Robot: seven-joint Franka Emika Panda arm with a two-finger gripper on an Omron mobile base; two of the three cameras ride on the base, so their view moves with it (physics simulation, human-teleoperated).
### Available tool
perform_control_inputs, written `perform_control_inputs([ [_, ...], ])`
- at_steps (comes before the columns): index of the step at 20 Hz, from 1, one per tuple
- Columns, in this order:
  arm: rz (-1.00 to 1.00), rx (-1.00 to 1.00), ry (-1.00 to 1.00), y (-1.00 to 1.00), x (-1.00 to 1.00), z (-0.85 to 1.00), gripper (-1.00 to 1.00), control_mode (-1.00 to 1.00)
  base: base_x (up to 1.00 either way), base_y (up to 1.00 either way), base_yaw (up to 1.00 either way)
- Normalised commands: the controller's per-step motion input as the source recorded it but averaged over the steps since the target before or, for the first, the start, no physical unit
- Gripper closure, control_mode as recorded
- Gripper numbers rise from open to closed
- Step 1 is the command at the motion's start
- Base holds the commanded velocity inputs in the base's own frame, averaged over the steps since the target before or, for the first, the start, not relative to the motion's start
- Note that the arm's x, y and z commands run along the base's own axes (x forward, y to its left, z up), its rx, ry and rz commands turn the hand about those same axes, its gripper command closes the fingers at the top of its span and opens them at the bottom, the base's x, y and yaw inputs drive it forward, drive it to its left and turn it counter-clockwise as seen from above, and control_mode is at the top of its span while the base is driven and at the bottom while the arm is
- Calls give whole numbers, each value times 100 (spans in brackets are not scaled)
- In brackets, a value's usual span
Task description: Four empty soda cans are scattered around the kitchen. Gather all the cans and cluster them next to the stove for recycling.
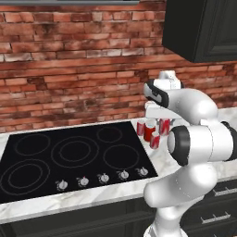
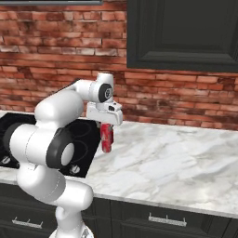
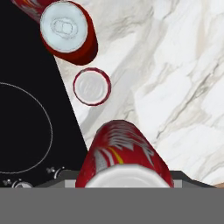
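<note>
The gripper (image 2: 108, 124) holds a red can (image 2: 107, 138) above the surface at the stove's (image 1: 69, 157) right edge, beside the cans (image 1: 150, 129) clustered there; it remains to be set down.

We see arm folded high, elbow bent, forearm reaching forward over counter edge beside stove. Wrist turned down, hand pointing straight down. Gripper (image 2: 107, 129) hangs below white hand body, jaws part closed, clamped on sides of upright can (image 2: 107, 137). In hand view, can (image 3: 124, 157) sits close between our finger tips.
</note>
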Motion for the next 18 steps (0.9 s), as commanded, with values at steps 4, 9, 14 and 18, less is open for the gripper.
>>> perform_control_inputs([
  [4,0,0,0,0,0,0,100,100,5,9,0],
  [9,1,0,5,6,2,-28,100,-100,0,0,0],
  [14,2,0,1,0,0,-31,100,-100,0,0,0],
  [18,2,0,4,0,0,-25,100,-100,0,0,0],
])
